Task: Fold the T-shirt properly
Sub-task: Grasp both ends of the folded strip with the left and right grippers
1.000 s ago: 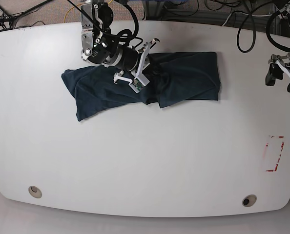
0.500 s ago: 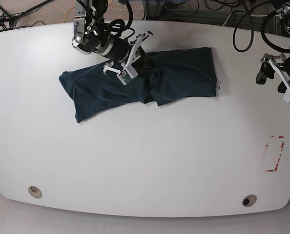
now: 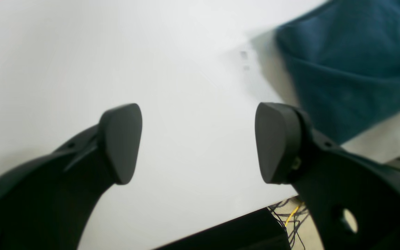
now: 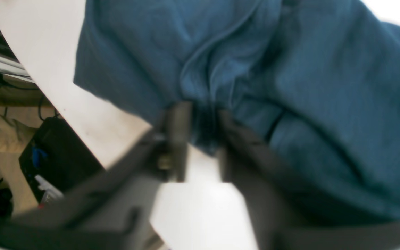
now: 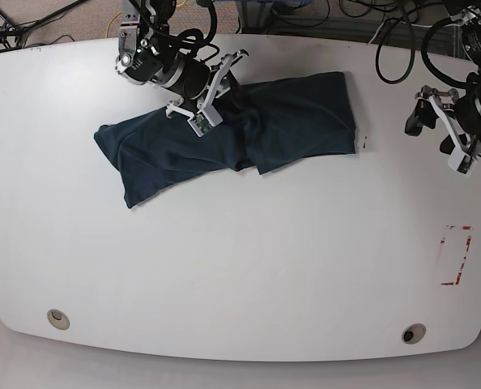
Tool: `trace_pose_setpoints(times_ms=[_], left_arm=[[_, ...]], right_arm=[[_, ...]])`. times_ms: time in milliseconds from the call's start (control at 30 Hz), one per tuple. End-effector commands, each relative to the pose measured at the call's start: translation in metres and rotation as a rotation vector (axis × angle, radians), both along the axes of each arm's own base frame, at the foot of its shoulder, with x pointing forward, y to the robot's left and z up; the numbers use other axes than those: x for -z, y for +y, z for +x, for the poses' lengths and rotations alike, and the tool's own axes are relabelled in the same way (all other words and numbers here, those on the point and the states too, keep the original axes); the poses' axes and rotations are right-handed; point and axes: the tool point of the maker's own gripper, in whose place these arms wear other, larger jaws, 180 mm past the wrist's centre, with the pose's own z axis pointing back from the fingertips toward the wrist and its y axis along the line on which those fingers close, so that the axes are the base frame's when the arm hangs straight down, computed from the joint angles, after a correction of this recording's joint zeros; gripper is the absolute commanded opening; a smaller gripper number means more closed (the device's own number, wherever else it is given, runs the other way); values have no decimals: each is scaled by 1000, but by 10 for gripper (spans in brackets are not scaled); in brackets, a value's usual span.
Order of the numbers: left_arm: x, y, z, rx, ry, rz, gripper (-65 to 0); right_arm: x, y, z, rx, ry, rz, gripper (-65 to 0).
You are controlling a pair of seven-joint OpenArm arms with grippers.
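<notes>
Navy-teal cloth, the T-shirt (image 5: 232, 134) lies bunched near the table's (image 5: 240, 267) far edge, its long axis running along that edge. The right gripper (image 5: 219, 87) is over the shirt's far edge near the middle, much the nearer arm; its jaws stand slightly apart with a ridge of fabric between them, though the blur hides whether they grip it. The left gripper (image 3: 198, 142) hovers off the shirt's end toward the table's edge, fingers (image 3: 122, 142) wide apart, touching nothing.
</notes>
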Motion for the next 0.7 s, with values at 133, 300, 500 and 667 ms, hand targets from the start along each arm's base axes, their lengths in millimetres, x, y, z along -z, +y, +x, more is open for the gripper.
trace_pose_setpoints(times_ms=[133,300,500,667], left_arm=[[1,-41,10,94,-27,-73,-179],[9,-88,11,145,-23,-180,-179],[18,-131,8,186,0,-256,-189],[34,-154,5,200,39,-218,-294]], right_arm=[[-19,-11,8,51,-61,12,-349],[-24,-41,23,133,-92,-4,-344],[-36,-99,49,273,-154,-37,-320],[-45,-150,73,356,-183,-122,-214]])
